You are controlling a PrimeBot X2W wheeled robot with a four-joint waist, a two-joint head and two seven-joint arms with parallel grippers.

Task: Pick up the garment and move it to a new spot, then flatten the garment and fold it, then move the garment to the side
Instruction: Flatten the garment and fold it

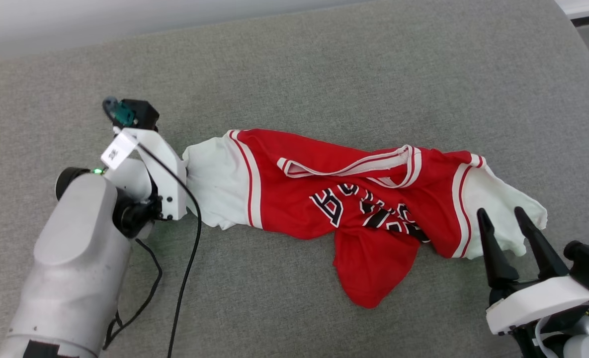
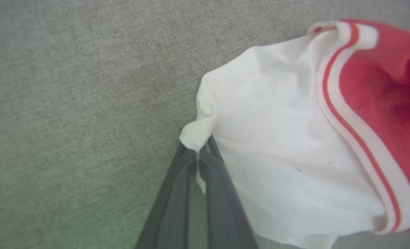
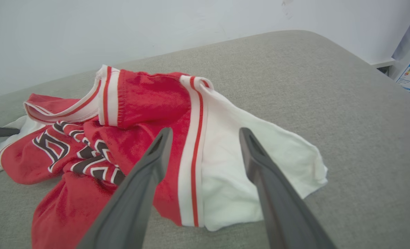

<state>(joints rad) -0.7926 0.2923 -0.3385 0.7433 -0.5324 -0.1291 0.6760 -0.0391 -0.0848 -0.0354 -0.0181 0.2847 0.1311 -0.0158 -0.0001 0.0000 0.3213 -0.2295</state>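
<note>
— So, how far along is it?
— Barely begun, I judge. The left gripper (image 2: 199, 152) is clenched on a pinch of white sleeve edge (image 2: 198, 133) of the red jersey (image 1: 354, 164), right at its tips. The right gripper (image 1: 500, 214) stands spread and holds nothing, with the other sleeve (image 3: 260, 162) just beyond its fingers. The jersey lies crumpled on the grey cushion (image 1: 324, 64); lifting, flattening, folding and setting aside are all left.
— Anything unclear?
— The chest lettering (image 1: 369, 211) is bunched and unreadable, folds hide the lower body, and I cannot tell whether the right fingers touch cloth.
</note>
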